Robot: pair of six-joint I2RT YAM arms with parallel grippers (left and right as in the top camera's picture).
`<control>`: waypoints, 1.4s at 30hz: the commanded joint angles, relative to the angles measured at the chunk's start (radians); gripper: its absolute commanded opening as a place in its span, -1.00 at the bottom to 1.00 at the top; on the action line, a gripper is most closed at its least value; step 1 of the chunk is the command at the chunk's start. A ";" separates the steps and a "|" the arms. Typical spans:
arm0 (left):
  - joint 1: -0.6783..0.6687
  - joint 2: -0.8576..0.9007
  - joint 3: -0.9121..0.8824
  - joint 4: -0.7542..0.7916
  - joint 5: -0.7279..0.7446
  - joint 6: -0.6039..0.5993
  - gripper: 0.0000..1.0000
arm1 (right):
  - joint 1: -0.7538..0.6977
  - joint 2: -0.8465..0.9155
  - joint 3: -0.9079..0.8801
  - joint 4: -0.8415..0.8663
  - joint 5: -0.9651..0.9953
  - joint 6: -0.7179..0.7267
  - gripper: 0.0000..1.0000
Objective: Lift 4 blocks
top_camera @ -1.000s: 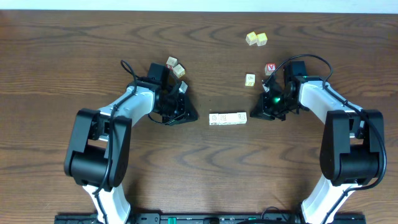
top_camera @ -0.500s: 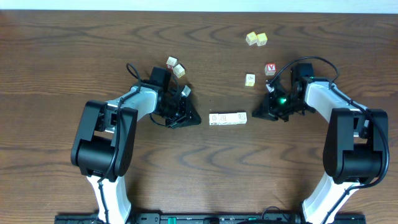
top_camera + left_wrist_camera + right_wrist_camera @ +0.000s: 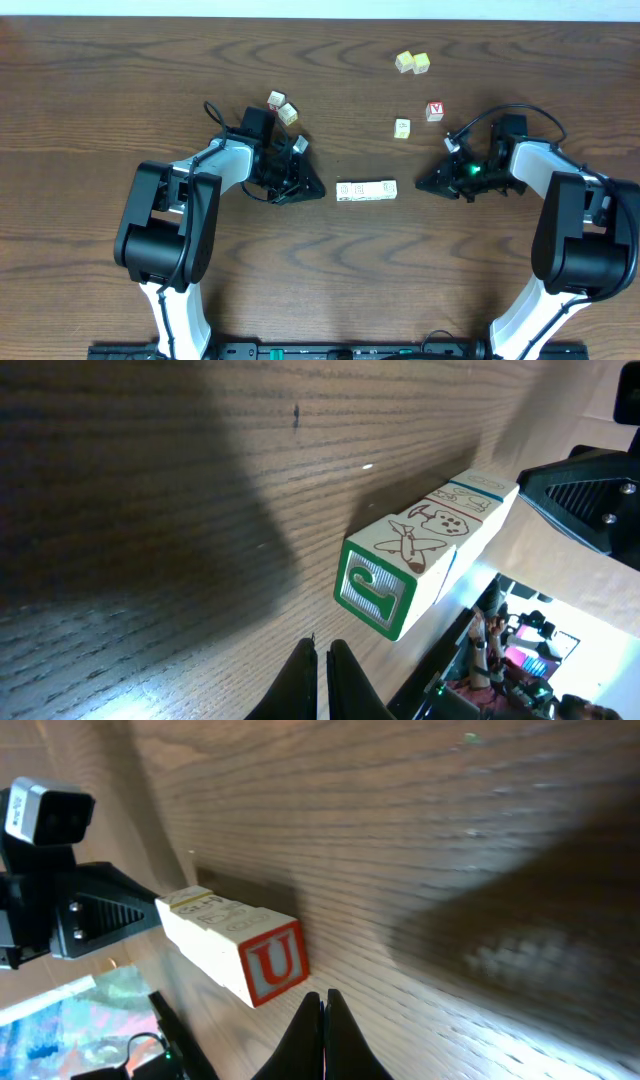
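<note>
Two arms work over a dark wooden table (image 3: 90,90) that fills the overhead view. I record the left arm (image 3: 215,165) reaching in from the left side and the right arm (image 3: 545,165) from the right. Both are bent low, with their tips pointing inward at each other.

Task item: the row of blocks (image 3: 366,190) lies flat on the table near its middle, between the two tips. The cubes are butted end to end in a line running left to right, with cream tops carrying faint prints. The left wrist view shows a green-framed face on the end nearest that arm and blue edging further along. The right wrist view shows a red-framed letter U on the opposite end. I cannot count the cubes with certainty from any single view.

Left gripper (image 3: 312,187): fully closed, its fingers (image 3: 295,685) pressed together with nothing between them. It sits just beside the left end of the row, with bare wood showing in the gap.

Right gripper (image 3: 422,184): likewise fully closed and empty, its fingers (image 3: 303,1045) meeting at the tips. It is near the right end of the row but apart from it.

Loose items, well clear of the row: two pale yellow cubes (image 3: 404,62) touching at the far edge, a red-faced cube (image 3: 434,111), a small pale cube (image 3: 402,127) just beside it, and two more cubes (image 3: 275,100) behind the left arm
</note>
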 commanded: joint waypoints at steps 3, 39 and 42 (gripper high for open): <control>-0.003 0.009 -0.008 0.000 0.019 0.012 -0.86 | 0.033 0.009 -0.022 0.042 -0.059 -0.003 -0.98; -0.042 0.010 -0.008 0.050 0.008 -0.047 -0.86 | 0.101 0.010 -0.061 0.141 -0.039 0.101 -0.97; -0.047 0.010 -0.008 0.063 -0.011 -0.071 -0.85 | 0.113 0.010 -0.061 0.141 -0.043 0.101 -0.97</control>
